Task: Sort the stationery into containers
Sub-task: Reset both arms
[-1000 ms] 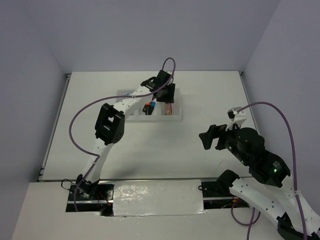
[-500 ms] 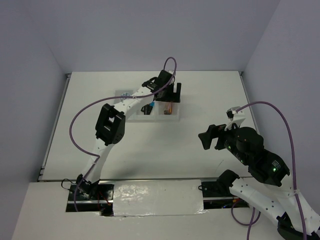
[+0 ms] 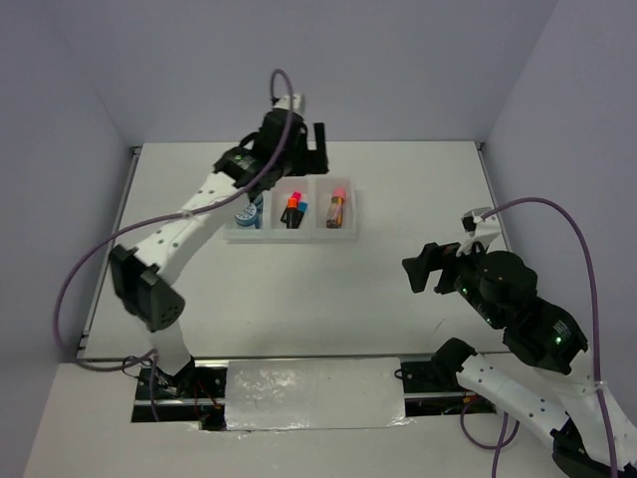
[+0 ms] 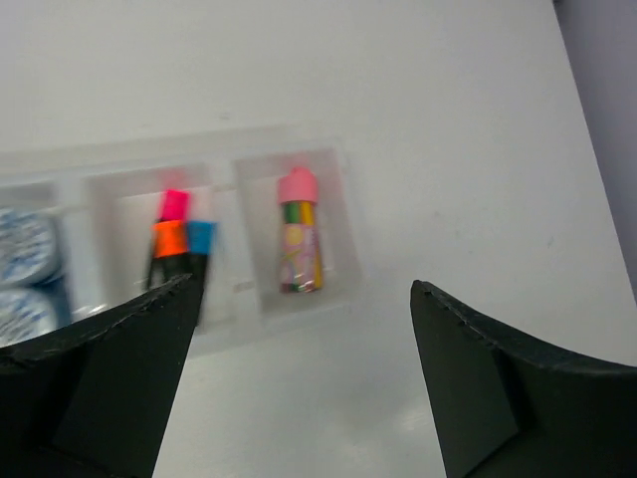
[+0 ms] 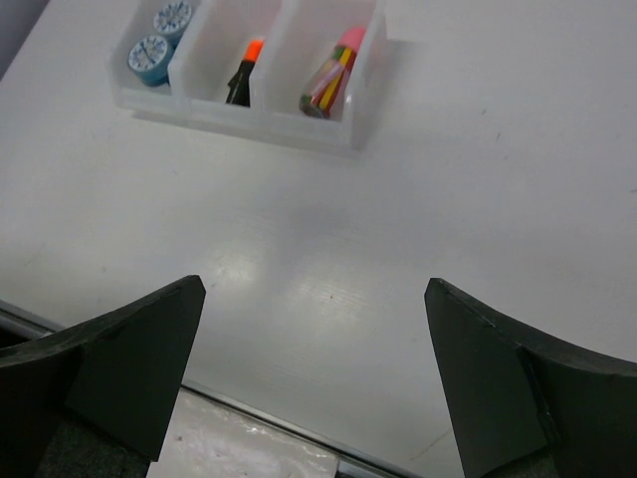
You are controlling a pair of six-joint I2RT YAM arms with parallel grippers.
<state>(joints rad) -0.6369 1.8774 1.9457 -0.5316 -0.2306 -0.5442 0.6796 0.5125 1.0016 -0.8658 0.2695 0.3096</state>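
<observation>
The white three-compartment tray [image 3: 291, 237] lies at the table's far middle. Two blue-and-white discs [image 3: 249, 212] fill its left compartment, the markers [image 3: 295, 209] with pink, orange and blue caps its middle, and the tan pink-capped cylinder [image 3: 337, 206] its right. My left gripper [image 3: 304, 149] hovers open and empty above the tray's back edge. Its wrist view looks down on the tray [image 4: 224, 319], discs [image 4: 25, 269], markers [image 4: 179, 239] and cylinder [image 4: 299, 244] beyond the left gripper [image 4: 301, 289]. My right gripper [image 3: 426, 267] hangs open and empty, well right of the tray.
In the right wrist view the tray [image 5: 309, 129] lies far ahead of the right gripper [image 5: 314, 284], with discs [image 5: 159, 40], an orange-capped marker [image 5: 242, 75] and the cylinder [image 5: 331, 75] inside. The table's metal front edge [image 5: 299, 443] runs below. Grey walls close the table.
My left gripper opened over the right compartment, then rose and pulled back to the left, leaving the cylinder lying there. The right arm barely shifted.
</observation>
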